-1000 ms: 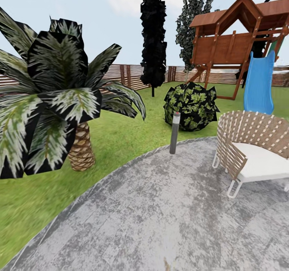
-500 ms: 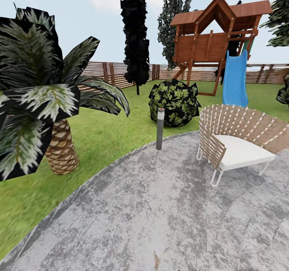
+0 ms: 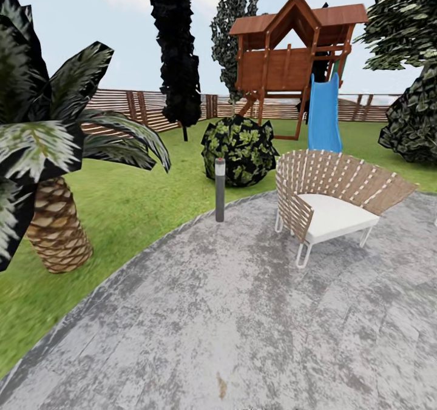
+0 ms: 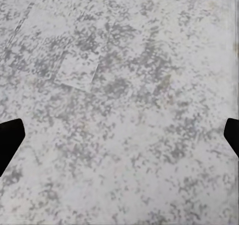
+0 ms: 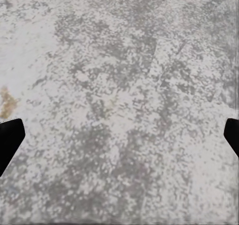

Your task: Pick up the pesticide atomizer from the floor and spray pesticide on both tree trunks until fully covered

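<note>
1. Left gripper (image 4: pixel 119 140): dark fingertips sit at opposite edges of the left wrist view, spread wide, nothing between them. It faces bare grey paving (image 4: pixel 124 85).
2. Right gripper (image 5: pixel 119 140): same condition in the right wrist view, fingers wide apart and empty, over mottled paving with a small brownish stain (image 5: pixel 7 103).
3. Near ground, head view: a curved stone patio (image 3: pixel 243 325) meets the lawn (image 3: pixel 121 204). No atomizer can be found on the paving or grass, so its direction from either gripper, its long axis and the nearer arm cannot be judged.
4. Middle ground: a short palm (image 3: pixel 54 228) on the left, a bollard lamp (image 3: pixel 220 190) at the patio edge, a woven chair (image 3: pixel 328 204) to its right, a round bush (image 3: pixel 240 149) behind the lamp.
5. Far ground: a narrow black tree (image 3: pixel 176 52), a wooden playhouse (image 3: pixel 291 58) with a blue slide (image 3: pixel 323 116), a slat fence (image 3: pixel 133 104), and dark foliage (image 3: pixel 413 94) at the right edge.
6. Judgement: the robot is in transit; locating the atomizer comes first. The palm's thick brown trunk is identifiable.
</note>
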You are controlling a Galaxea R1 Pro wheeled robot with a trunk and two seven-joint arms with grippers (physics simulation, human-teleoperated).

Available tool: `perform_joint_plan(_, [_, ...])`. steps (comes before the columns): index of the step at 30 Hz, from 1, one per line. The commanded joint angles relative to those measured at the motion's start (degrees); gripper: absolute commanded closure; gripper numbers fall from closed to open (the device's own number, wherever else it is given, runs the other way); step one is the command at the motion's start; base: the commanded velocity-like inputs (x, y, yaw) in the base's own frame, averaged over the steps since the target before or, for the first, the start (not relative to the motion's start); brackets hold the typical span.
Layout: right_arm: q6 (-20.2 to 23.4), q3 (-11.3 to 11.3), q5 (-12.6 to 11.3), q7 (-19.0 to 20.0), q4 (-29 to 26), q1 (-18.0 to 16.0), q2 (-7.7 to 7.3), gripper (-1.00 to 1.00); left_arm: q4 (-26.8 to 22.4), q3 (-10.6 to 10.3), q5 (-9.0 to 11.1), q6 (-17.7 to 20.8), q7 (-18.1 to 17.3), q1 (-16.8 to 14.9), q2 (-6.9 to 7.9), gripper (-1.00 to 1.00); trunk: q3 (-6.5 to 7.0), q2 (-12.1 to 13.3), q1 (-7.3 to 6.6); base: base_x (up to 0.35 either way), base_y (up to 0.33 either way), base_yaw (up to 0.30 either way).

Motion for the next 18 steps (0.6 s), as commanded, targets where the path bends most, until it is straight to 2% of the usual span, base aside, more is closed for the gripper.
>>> perform_joint_plan(1, [0.0, 0.0, 0.0, 0.0, 0.0, 0.0, 0.00, -1.00, 0.0, 0.0, 0.0, 0.0, 0.0, 0.0, 0.00, -1.00, -0.23, -0.4, 0.23, 0.000, 0.000, -0.257])
perform_joint_plan(18, [0.0, 0.0, 0.0, 0.0, 0.0, 0.0, 0.00, -1.00, 0.0, 0.0, 0.0, 0.0, 0.0, 0.0, -0.03, -1.00, -3.94, -7.2, 3.96, 0.000, 0.000, -0.255])
